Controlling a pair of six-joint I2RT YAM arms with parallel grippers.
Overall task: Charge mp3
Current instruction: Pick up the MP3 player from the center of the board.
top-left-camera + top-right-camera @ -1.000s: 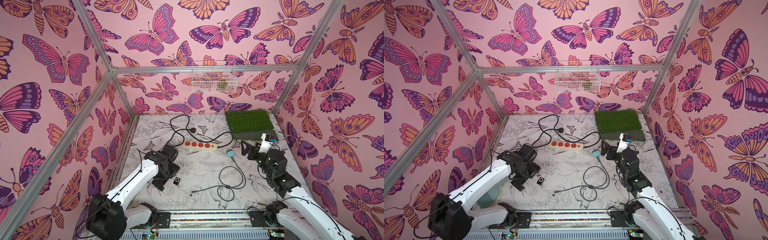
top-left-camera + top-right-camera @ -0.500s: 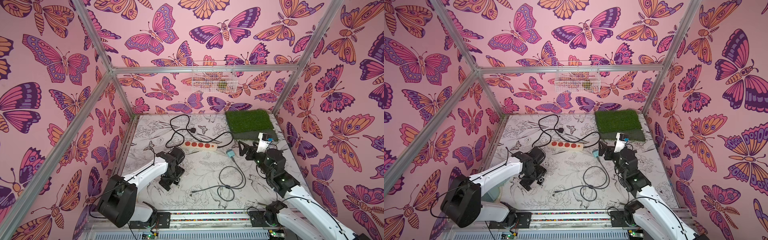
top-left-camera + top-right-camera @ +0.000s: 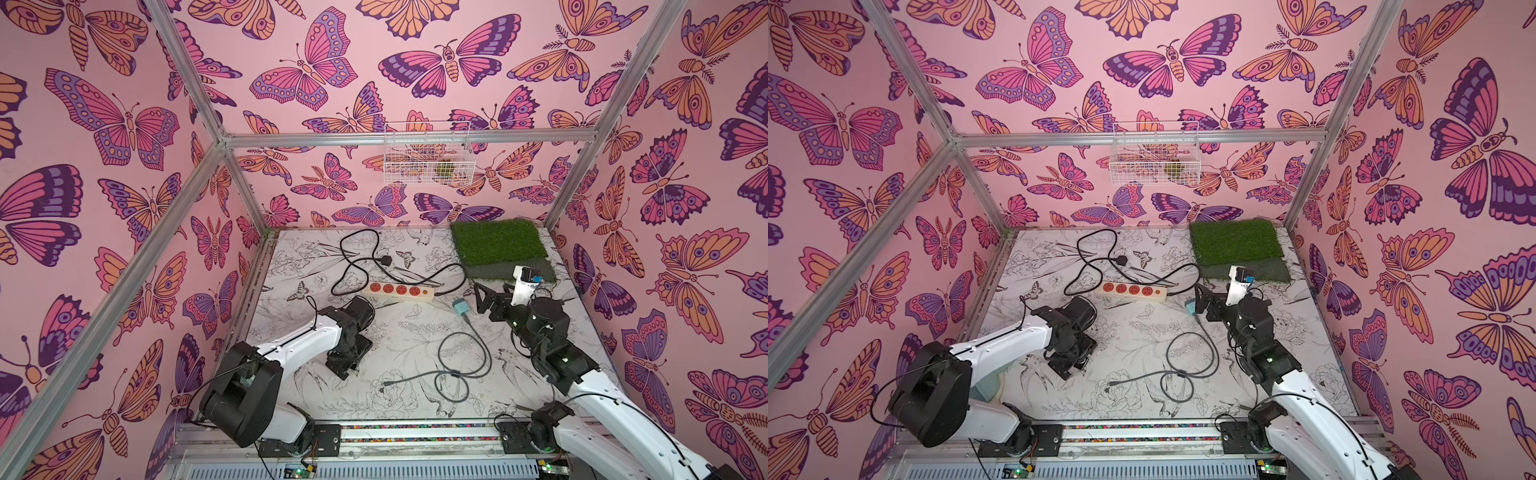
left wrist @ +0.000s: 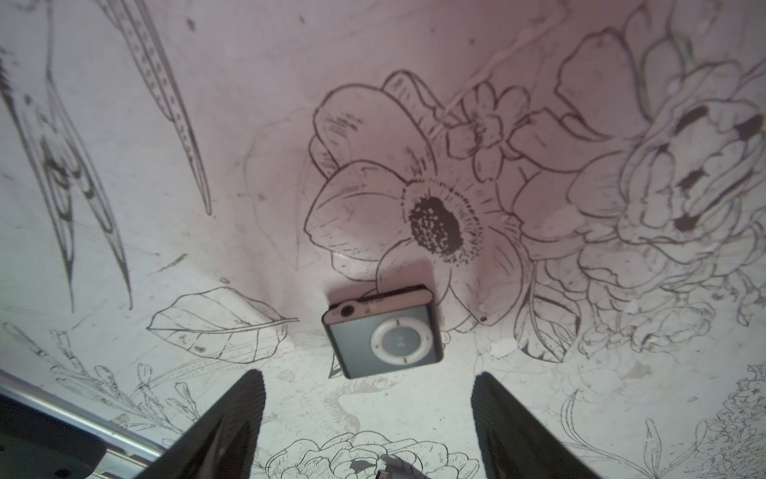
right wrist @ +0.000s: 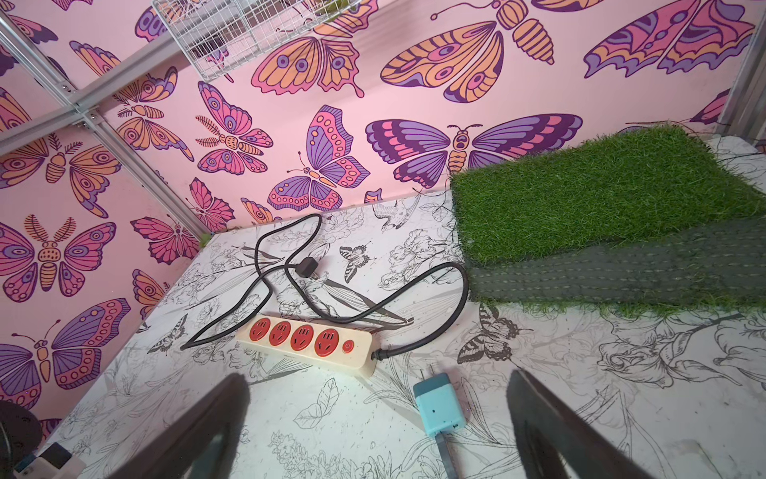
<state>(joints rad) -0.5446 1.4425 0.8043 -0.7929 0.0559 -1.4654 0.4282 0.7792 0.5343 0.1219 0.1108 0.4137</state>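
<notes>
Fingers of the left gripper (image 4: 367, 378) are seen spread apart at the bottom edge of the left wrist view, and nothing is held between them. The mp3 (image 4: 383, 331) is found in the lower centre of that frame, just above the two fingertips and touched by neither. It is laid flat on the table (image 4: 248, 124) with its pale control ring turned upward, partly over a printed flower. In both top views the mp3 cannot be made out; the left gripper (image 3: 345, 365) is lowered close to the table in the lower left part of the work surface.

The right gripper (image 5: 379, 379) is also widely parted and empty. In the right wrist view the teal adapter (image 5: 438, 408) is seen between its fingers, lying on the table and untouched. The power strip (image 5: 309, 342) is placed just above and to the left of the adapter, with its black mains plug (image 5: 306, 266) lying unplugged higher in the frame. The grass mat (image 5: 580, 199) is located at the upper right. In a top view a grey cable (image 3: 461, 361) is coiled between the two arms.
</notes>
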